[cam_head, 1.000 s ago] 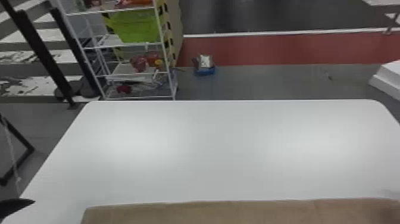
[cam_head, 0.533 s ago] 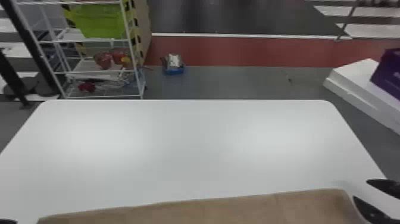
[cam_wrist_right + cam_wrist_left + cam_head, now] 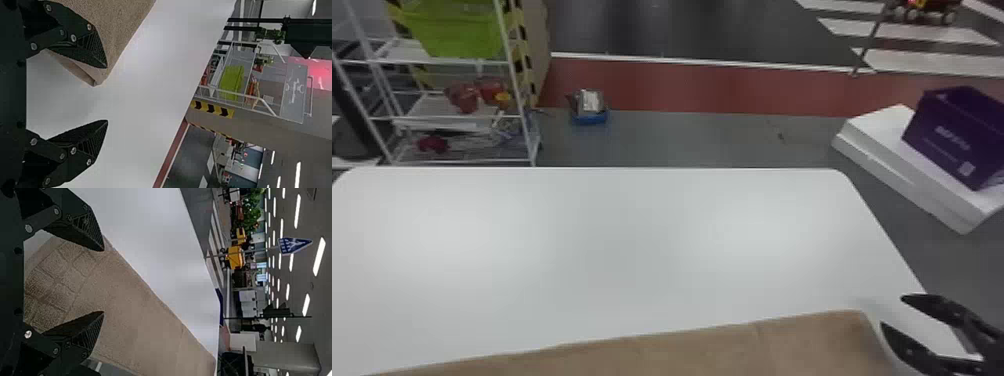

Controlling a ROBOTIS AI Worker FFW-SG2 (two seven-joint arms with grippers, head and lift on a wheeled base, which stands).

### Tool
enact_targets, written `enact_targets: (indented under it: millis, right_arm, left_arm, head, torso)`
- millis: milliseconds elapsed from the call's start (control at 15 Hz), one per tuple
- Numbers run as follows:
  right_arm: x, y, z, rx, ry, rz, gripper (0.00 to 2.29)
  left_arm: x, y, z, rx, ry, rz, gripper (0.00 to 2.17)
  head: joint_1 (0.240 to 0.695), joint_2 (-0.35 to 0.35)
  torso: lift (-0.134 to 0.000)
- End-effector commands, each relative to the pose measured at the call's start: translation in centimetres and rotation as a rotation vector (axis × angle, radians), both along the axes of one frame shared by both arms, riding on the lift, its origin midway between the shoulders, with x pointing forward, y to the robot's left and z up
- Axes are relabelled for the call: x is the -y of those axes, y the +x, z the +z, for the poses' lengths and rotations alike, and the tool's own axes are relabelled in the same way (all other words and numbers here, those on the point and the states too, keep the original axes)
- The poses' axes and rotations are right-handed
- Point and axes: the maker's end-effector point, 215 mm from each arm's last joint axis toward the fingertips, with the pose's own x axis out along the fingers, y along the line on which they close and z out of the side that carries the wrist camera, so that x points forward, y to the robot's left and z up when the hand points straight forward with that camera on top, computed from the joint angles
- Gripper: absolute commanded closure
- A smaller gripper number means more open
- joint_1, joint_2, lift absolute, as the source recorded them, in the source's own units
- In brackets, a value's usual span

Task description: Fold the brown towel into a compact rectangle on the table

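Brown towel (image 3: 732, 352): since it looks soft and light, you'll likely get sag; it's on the white table (image 3: 632, 240).
Corner (image 3: 96, 80): your best pinch, all layers.
Right gripper (image 3: 107, 94): fingers open, near corner.
Left gripper (image 3: 103, 281): fingers open, over towel.

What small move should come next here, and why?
Probably ease the right gripper onto the nearby corner of the brown towel and close it: its fingers stand open and hold nothing, and that corner shows between them in the right wrist view.
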Motion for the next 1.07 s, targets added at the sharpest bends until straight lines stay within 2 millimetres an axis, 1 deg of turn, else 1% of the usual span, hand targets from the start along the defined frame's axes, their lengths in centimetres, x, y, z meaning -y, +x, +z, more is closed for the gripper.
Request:
enact_targets:
  millis: [0,200,333,533,667,800,933,1000]
  right_arm:
    - [0.3,-0.1,0.0,-0.003,-0.005,-0.001,0.46]
    - [0.5,-0.3,-0.2,-0.009,-0.01,0.001,0.46]
    - [0.5,-0.3,-0.1,-0.009,-0.012,0.004,0.46]
    - [0.6,-0.2,-0.1,-0.011,-0.022,0.007,0.46]
    - [0.6,-0.2,-0.1,-0.012,-0.025,0.008,0.46]
    - [0.7,-0.1,0.0,-0.009,-0.027,0.008,0.46]
    - [0.7,-0.2,-0.1,-0.013,-0.028,0.007,0.46]
    - [0.7,-0.2,-0.1,-0.011,-0.028,0.007,0.46]
  left_arm:
    - [0.0,-0.1,-0.9,-0.025,0.014,0.0,0.38]
    - [-0.5,0.0,-2.1,-0.06,0.032,0.009,0.38]
    - [-0.4,0.0,-2.7,-0.08,0.04,0.006,0.38]
    - [-0.8,-0.3,-3.7,-0.134,0.03,0.022,0.38]
    - [-0.8,-0.3,-3.6,-0.133,0.032,0.023,0.38]
    - [-1.3,-0.1,-2.9,-0.119,0.029,0.031,0.38]
    - [-1.5,0.1,-2.9,-0.118,0.037,0.034,0.38]
    - [-2.0,0.2,-2.9,-0.119,0.045,0.044,0.38]
  head:
    - [0.695,-0.116]
    - [0.695,-0.121]
    - [0.695,-0.119]
    - [0.695,-0.119]
    - [0.695,-0.117]
    - [0.695,-0.115]
    - [0.695,-0.11]
    - [0.695,-0.105]
  torso:
    - [-0.123]
    - [-0.123]
    - [-0.123]
    - [-0.123]
    - [-0.123]
    - [-0.123]
    - [-0.123]
    - [-0.123]
